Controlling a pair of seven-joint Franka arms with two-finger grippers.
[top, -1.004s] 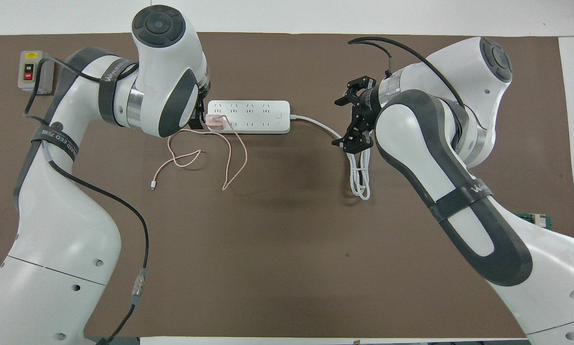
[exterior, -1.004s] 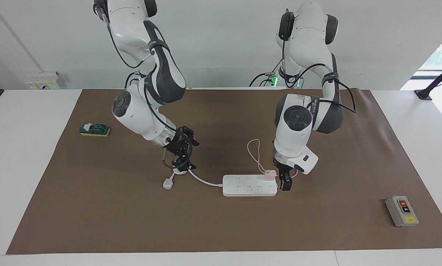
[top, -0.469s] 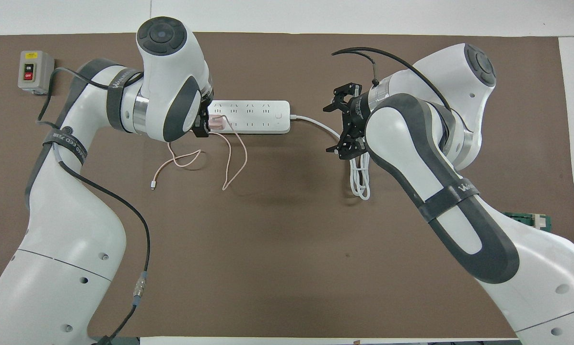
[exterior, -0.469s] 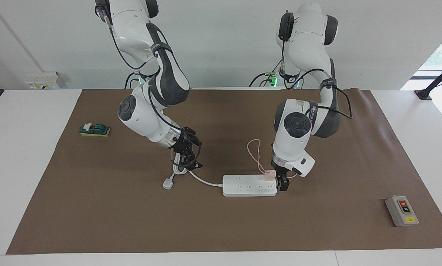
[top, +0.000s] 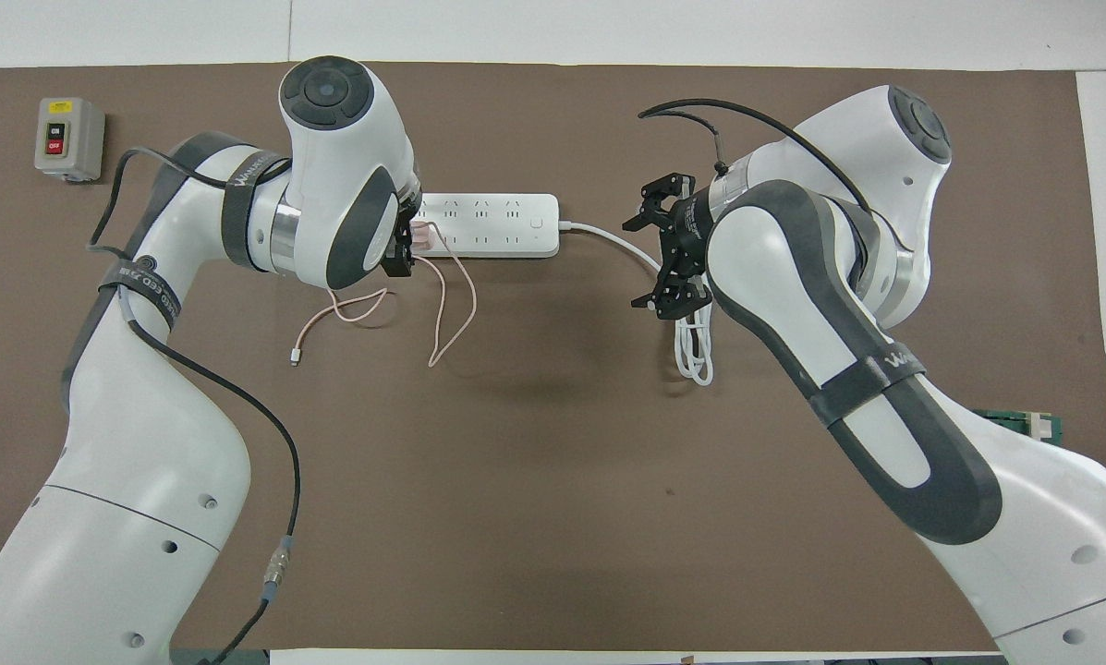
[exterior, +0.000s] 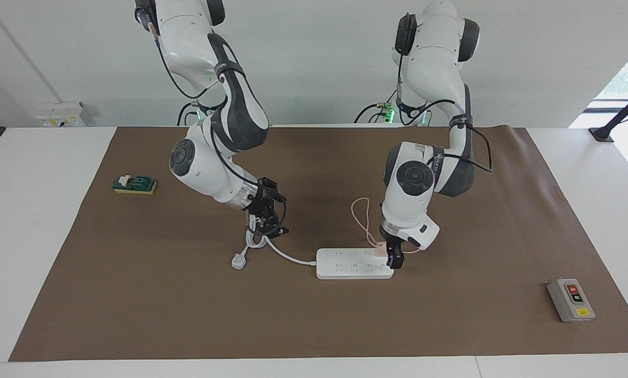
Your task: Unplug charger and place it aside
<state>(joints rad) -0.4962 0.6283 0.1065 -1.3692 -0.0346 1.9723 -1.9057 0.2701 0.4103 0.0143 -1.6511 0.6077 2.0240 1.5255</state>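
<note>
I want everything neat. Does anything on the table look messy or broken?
Nothing looks broken. The pink cable from the charger sprawls in loose loops nearer the robots than the power strip, whose white cord lies bunched.

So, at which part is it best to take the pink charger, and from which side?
Grip the charger by its cube body, not the thin cable. Come from above, fingers on two opposite flat sides: it stands plugged upright in the power strip, so it likely pulls straight up. The left pincer is already there.
</note>
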